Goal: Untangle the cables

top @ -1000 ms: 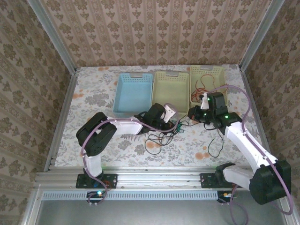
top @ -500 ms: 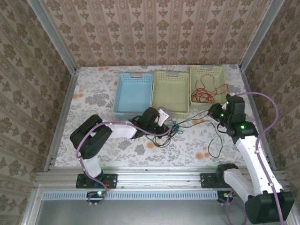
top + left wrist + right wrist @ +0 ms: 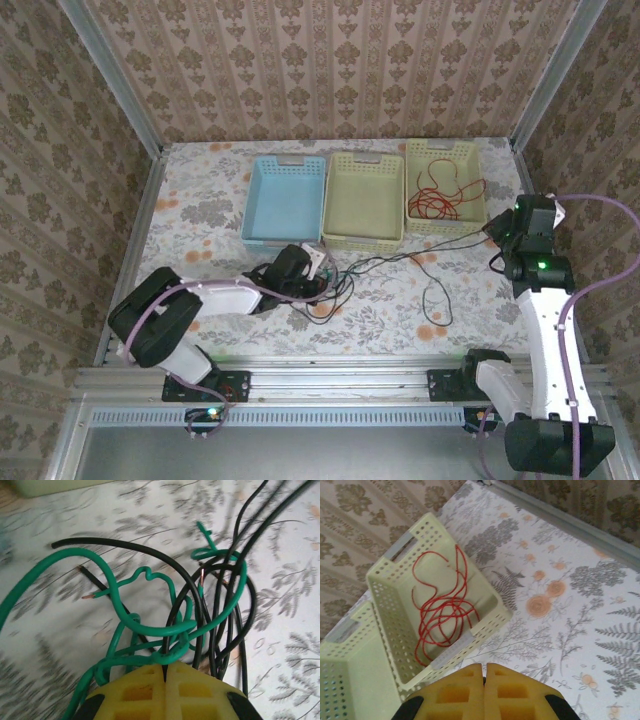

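Left gripper [image 3: 164, 667] on black cable — green cable tangled around

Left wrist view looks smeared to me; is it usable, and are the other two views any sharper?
Left wrist view: the tablecloth is motion-blurred, worst at the left and top, yet the green cable and black cable near the left gripper read clearly. Right wrist view: sharp, red cable crisp in its basket. Top external view: evenly lit, no glare.

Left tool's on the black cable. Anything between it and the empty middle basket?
Yes: the black cable threads through loops of the green cable right ahead of the left tool, so they'd likely drag together. Nothing else visible lies before the middle basket.
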